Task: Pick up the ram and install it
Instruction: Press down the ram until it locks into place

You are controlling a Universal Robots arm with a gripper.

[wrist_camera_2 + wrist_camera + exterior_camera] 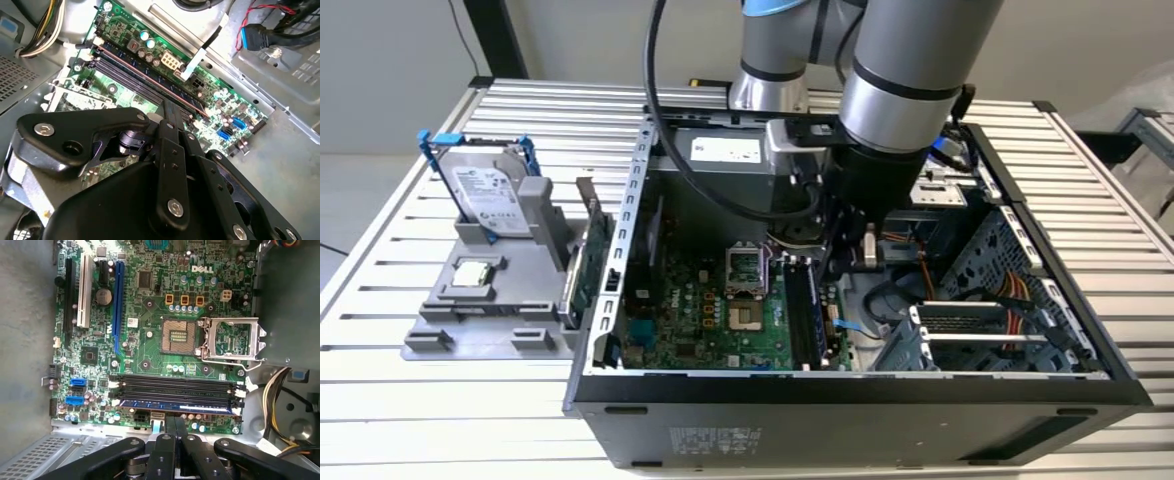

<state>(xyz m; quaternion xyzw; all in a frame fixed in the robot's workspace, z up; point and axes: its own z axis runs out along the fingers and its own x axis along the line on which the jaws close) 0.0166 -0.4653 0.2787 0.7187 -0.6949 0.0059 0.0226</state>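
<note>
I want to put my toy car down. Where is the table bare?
The slatted metal table is bare in front of the grey plastic tray and behind the grey hard drive. The open black computer case is crowded: green motherboard, cables, robot arm.

A white maker's logo (203,269) is showing on the motherboard (150,347) in the first wrist view. In the exterior view, printed stickers are sitting on the power supply (724,149), the hard drive (491,195) and the case front (716,440), their print being too small to read.
</note>
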